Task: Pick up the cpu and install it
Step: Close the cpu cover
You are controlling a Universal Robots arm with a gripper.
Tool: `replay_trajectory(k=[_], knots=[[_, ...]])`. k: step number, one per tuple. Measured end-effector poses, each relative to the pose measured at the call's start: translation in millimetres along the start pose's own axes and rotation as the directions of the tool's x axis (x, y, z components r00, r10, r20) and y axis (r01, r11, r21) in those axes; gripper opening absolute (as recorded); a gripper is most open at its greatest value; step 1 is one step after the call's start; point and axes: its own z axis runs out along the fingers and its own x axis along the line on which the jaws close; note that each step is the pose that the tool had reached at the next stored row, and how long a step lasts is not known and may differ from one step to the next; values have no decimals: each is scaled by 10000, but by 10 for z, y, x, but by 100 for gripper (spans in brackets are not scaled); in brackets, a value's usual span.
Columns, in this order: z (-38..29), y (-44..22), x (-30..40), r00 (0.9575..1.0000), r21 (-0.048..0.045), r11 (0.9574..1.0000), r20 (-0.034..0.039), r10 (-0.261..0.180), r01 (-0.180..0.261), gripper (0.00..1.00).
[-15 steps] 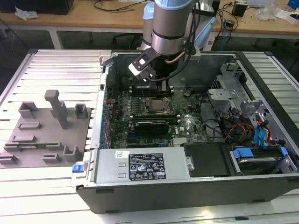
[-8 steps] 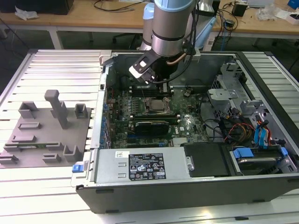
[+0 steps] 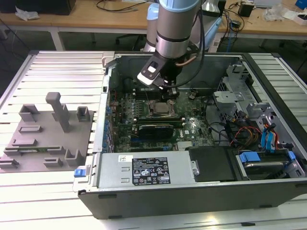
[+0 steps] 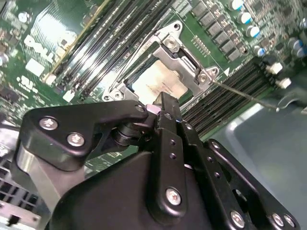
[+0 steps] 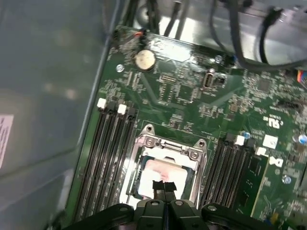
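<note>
The cpu [image 3: 158, 109] lies flat in its socket on the green motherboard [image 3: 192, 127], inside the open computer case. Both wrist views show its silvery top: cpu [image 4: 158, 81] and cpu [image 5: 165, 170], ringed by the metal socket frame [image 5: 168, 143]. My gripper [image 3: 169, 92] hangs just above the socket. In both wrist views its two dark fingers are pressed together with nothing between them: gripper [image 4: 163, 106], gripper [image 5: 164, 186]. The tips stand over the cpu's near edge. Whether they touch it cannot be told.
Memory slots [image 5: 108, 153] flank the socket on both sides. A power supply [image 3: 148, 170] fills the case's front, and drive bays with cables [image 3: 259, 129] are at the exterior view's right. Grey fixture blocks [image 3: 48, 129] stand on the slatted table at the exterior view's left.
</note>
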Motion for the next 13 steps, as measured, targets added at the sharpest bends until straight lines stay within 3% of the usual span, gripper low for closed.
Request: replay_trajectory(k=[3,7,9,10,13], knots=[[1,0,0,9983,26,9983,-3,-582,582,11],[2,0,0,9900,63,9900,-10,-1411,1411,11],[2,0,0,9827,83,9827,-14,-1851,1851,11],[2,0,0,9765,96,9765,-19,-2155,2155,11],[3,0,0,9632,120,9631,-27,-2689,2689,11]])
